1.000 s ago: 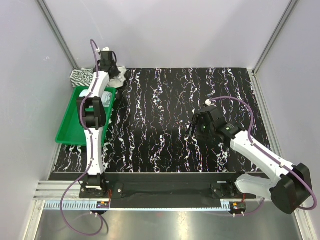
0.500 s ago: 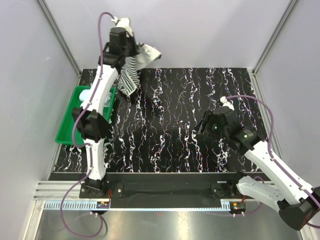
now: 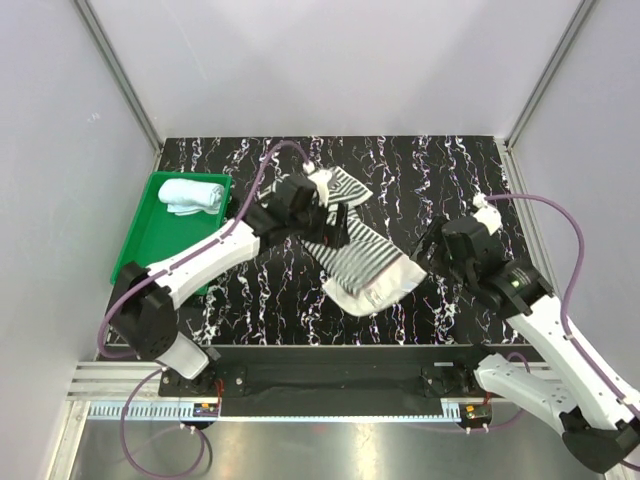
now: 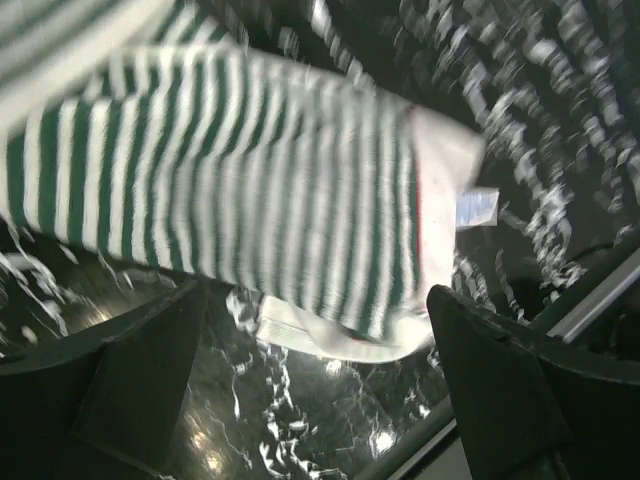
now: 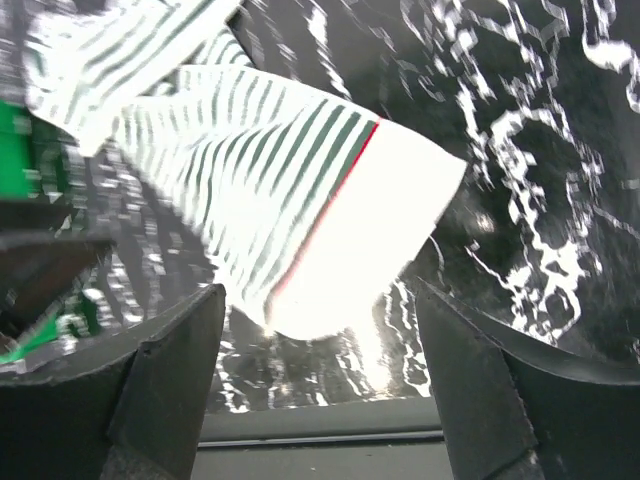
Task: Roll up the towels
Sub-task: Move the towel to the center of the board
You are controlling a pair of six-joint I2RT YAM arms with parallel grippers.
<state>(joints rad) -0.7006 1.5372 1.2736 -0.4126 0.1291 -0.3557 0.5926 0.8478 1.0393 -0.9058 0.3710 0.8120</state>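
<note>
Left pincer (image 4: 315, 295): fingers wide apart and clamped on nothing, hanging just above the far part of the striped towel (image 3: 355, 250).
Right pincer (image 5: 318, 290): fingers also apart and empty, hovering over the towel's plain white near end.
Just changed: a second ago the left pincer was at the far left corner by the green tray (image 3: 140, 230). Half a second ago it swung the striped cloth through the air. It has now let go, and the right arm has risen a little.
Striped towel: lies slantwise on the middle of the bench (image 3: 450, 170), between the two pincers.
Meaning: this towel seems delivered to the working spot, and rolling looks not yet begun. Its far end appears rumpled and may want flattening first.
Light blue towel (image 3: 195, 193): in the tray, well apart from both arms.
Hard to make out: the left wrist covers the striped towel's far end. Both wrist views are blurred. I cannot tell whether the blue towel is rolled or only bunched.
</note>
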